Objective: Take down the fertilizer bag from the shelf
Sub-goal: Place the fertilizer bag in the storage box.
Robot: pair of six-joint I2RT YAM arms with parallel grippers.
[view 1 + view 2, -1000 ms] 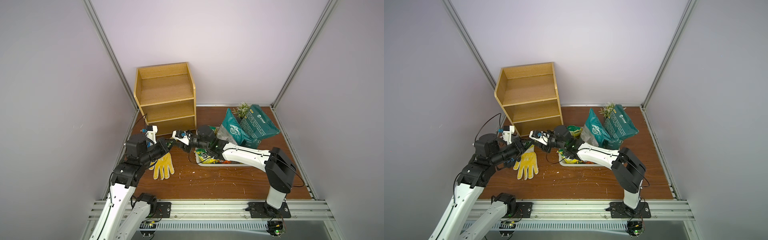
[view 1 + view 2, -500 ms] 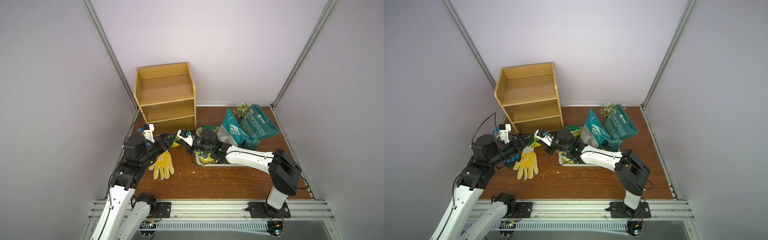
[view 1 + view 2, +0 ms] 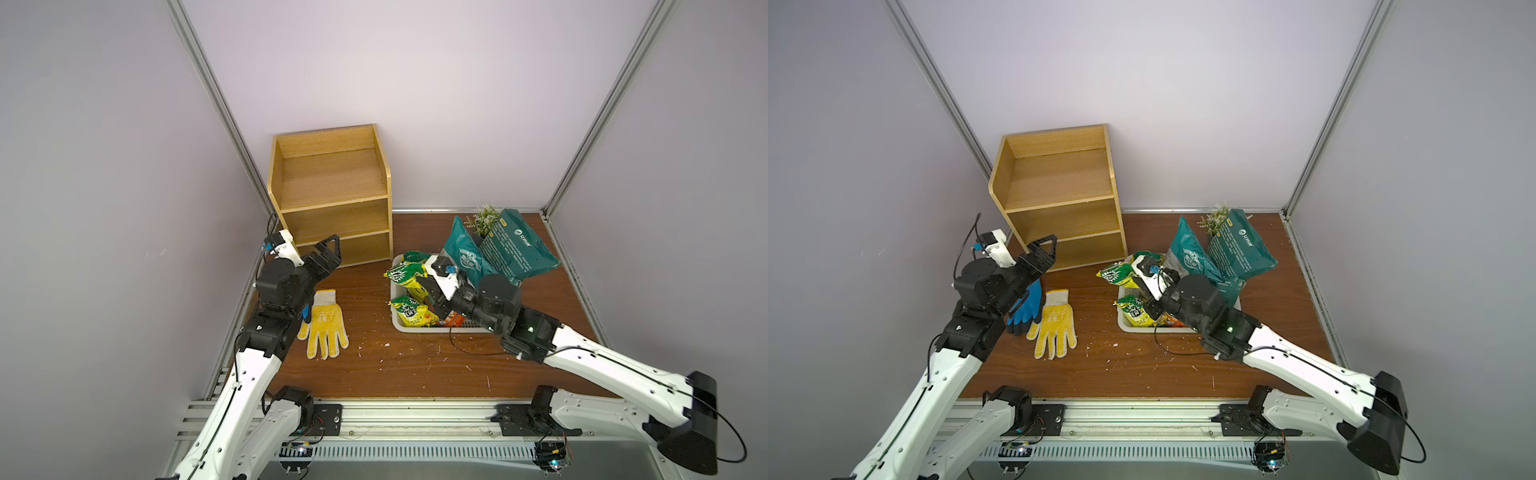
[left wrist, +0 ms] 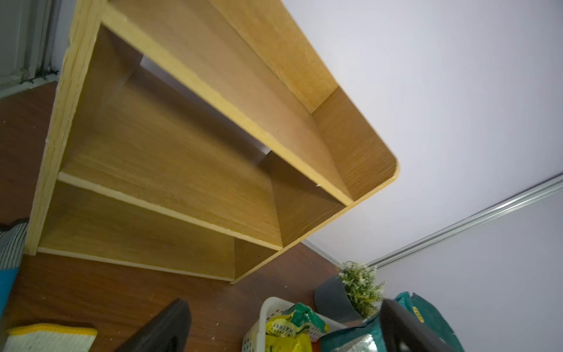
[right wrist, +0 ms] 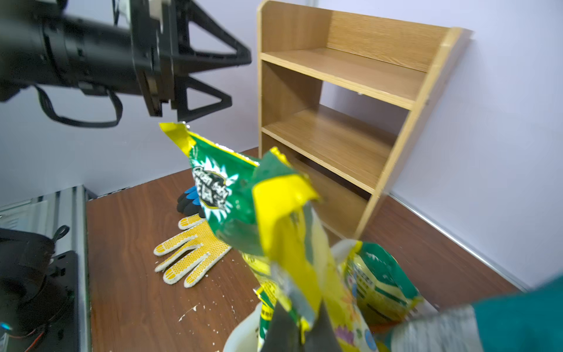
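The wooden shelf stands in the back left corner with all its tiers bare. My right gripper is shut on the green and yellow fertilizer bag. It holds the bag by one end, just above the left end of the white basket. My left gripper hangs open and empty in front of the shelf's lowest tier, apart from the bag.
A second yellow-green bag lies in the basket. Two teal bags and a small potted plant stand behind it. A yellow glove and a blue glove lie under the left arm.
The left gripper opened, let go of the fertilizer bag and drew back left. The right gripper shut on the bag and carried it right, over the basket.
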